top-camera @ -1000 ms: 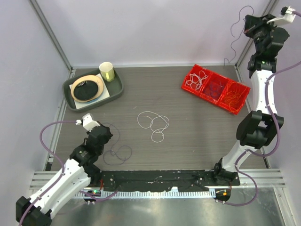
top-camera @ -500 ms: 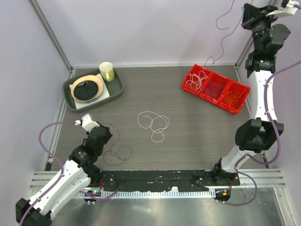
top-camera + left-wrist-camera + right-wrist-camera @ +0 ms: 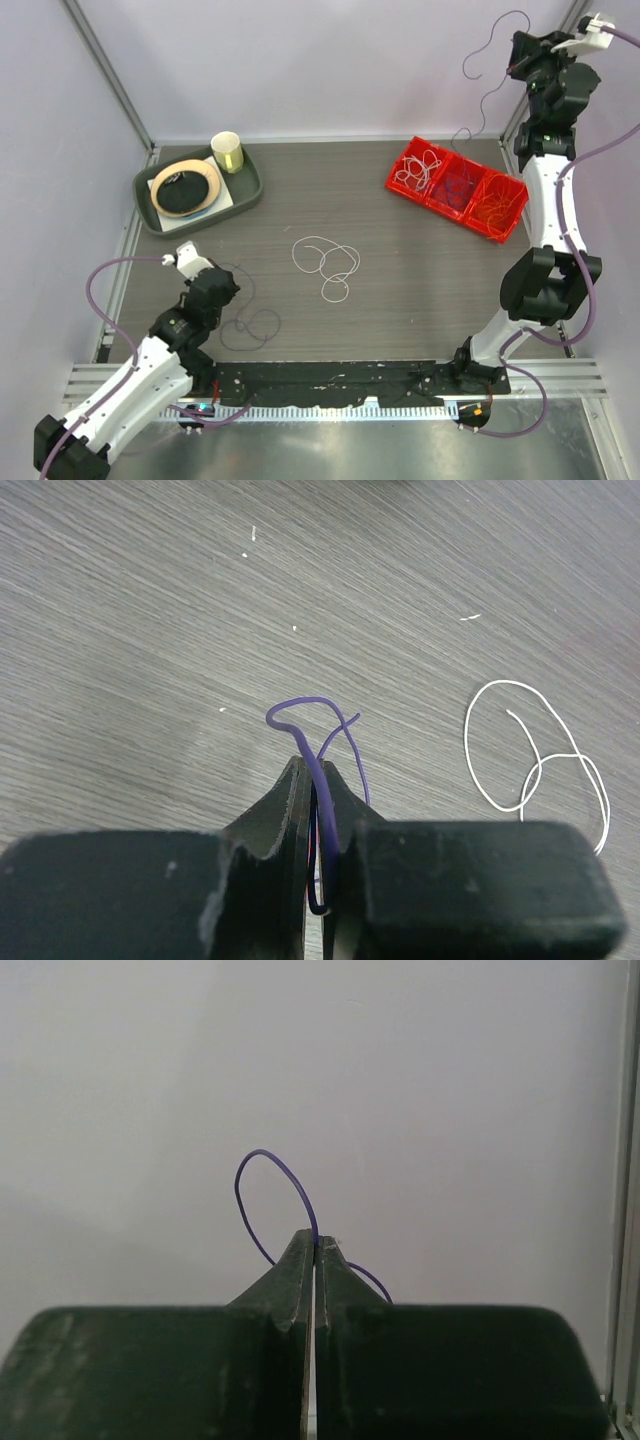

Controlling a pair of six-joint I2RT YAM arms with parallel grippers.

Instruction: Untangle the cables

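- Grey wood-grain table (image 3: 400,300), pale walls round it.
- R gripper (image 3: 315,1240): clenched on a purple cable (image 3: 238,1188), w/ a short loop poking past the tips. It's held high by the back-right corner post.
- Change: over the last sec that arm went up, then eased back down a bit. The cable's free end swung left and is now back, hanging just behind the red bin (image 3: 392,183), not in it.
- What that means, imo: this strand is clear of the rest and you're lining it up for a drop. The bin's middle section already has purple, so that's prob the target.
- L gripper (image 3: 315,770): pinched on the other purple cable (image 3: 322,800), low over the table's near-left part. No move there. The rest of that cable lies in loose loops just beside it.
- White cable (image 3: 466,745): alone mid-table, well apart from both grippers.
- Let the swing settle before you lower, else the tail may land in the wrong section.
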